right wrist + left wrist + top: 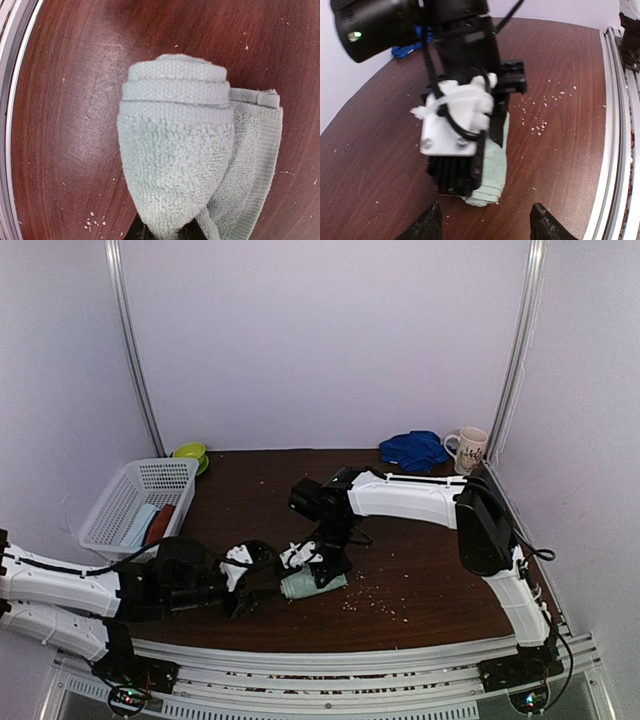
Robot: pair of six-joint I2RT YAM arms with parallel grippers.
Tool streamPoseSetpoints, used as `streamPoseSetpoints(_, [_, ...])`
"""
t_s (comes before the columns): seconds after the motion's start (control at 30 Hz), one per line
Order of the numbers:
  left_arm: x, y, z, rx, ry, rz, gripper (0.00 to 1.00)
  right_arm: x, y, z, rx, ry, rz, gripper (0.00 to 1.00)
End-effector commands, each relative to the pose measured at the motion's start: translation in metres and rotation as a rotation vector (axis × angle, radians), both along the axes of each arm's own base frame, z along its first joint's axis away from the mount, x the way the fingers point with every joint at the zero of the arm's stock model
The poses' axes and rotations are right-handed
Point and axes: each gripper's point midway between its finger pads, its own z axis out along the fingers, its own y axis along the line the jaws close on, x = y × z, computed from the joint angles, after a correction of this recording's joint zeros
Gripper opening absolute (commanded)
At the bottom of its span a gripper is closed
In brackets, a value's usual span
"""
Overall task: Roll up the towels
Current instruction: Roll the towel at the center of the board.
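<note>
Fingers [427,227] of our left gripper [485,216] stand spread just short of the rolled mint-green towel [175,165]. Our right gripper [314,576] pinches that roll on the table [430,570]. We see the blue towel [413,449] bunched at the back, beside the mug [470,448].

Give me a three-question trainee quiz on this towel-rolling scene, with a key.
1. True or false: the blue towel at the table's far right is already rolled.
2. Which arm grips the rolled mint towel? A: left; B: right.
3. Fill in: the blue towel lies beside the white ____.
Key: 1 false, it lies crumpled. 2 B: the right hand is shut on it, and the left hand is open and empty. 3 mug.
</note>
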Motion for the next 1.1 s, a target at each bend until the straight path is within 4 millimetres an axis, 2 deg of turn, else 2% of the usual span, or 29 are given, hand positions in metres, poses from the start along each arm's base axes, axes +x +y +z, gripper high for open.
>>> streamPoseSetpoints(0.0, [-0.006, -0.019, -0.01, 0.06, -0.051, -0.043, 0.61, -0.028, -0.036, -0.056, -0.205, 0.16, -0.013, 0.05])
streamPoseSetpoints(0.1, [-0.005, -0.03, -0.022, 0.132, -0.076, -0.038, 0.61, -0.027, -0.038, -0.059, -0.215, 0.167, -0.022, 0.06])
streamPoseSetpoints(0.37, [-0.003, -0.052, -0.031, 0.204, -0.18, -0.019, 0.61, -0.027, -0.04, -0.063, -0.227, 0.181, -0.033, 0.06])
streamPoseSetpoints(0.57, [0.002, -0.066, -0.054, 0.34, -0.251, 0.013, 0.61, -0.028, -0.039, -0.065, -0.23, 0.188, -0.034, 0.06])
streamPoseSetpoints(0.87, [0.024, -0.061, -0.062, 0.422, -0.312, 0.149, 0.61, -0.032, -0.043, -0.068, -0.249, 0.207, -0.025, 0.05])
streamPoseSetpoints(1.07, [0.028, -0.061, -0.077, 0.484, -0.31, 0.161, 0.59, -0.033, -0.046, -0.07, -0.26, 0.211, -0.016, 0.05])
